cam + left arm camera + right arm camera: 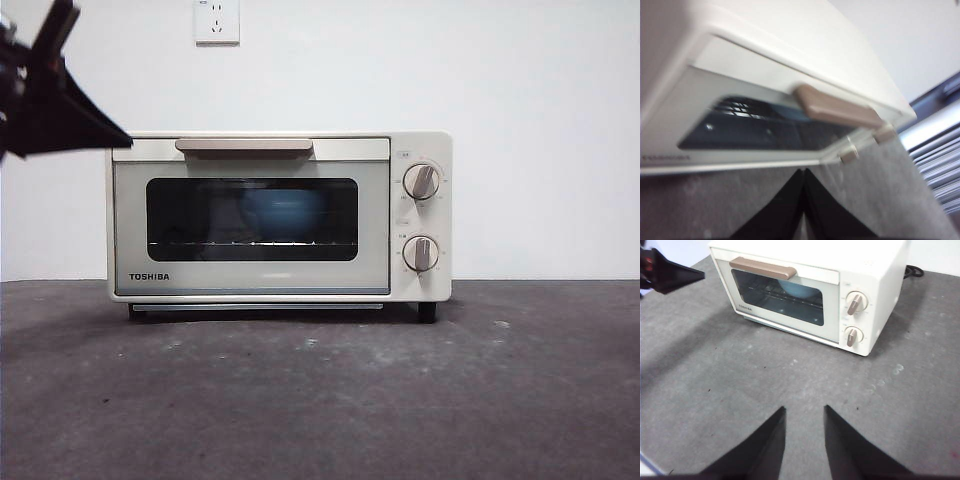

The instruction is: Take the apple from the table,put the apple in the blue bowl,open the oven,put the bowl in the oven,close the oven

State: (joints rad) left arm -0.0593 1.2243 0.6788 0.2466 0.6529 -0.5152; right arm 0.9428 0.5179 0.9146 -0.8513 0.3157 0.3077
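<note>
Your desk (320,400) is the biggest thing here: a dark grey, rough surface with pale specks, running back to a white wall (520,80) that carries a socket plate (217,21).

On the desk stands the oven (280,215), cream-white, with its door shut and flush against the body. The beige bar handle (244,146) runs along the top of the door, and the two knobs (421,182) sit one above the other on the panel beside it.

Look through the dark glass window (252,219) and you find the blue bowl (282,217) sitting on the wire rack inside (its rounded blue side shows dimly in the front view, and again from the right wrist camera). You cannot make out the apple through the glass in any view.

Your left pincer (120,137) hangs above the desk at the oven's upper corner, on the handle's side away from the knobs, just beside the casing. Its two black jaws are pressed together to a point and grip nothing; its own camera, blurred, looks closely at the door and handle.

Your right pincer (804,412) waits well back from the oven, over bare desk, jaws parted by a narrow gap and holding nothing.

A black cable (912,271) lies behind the oven.
</note>
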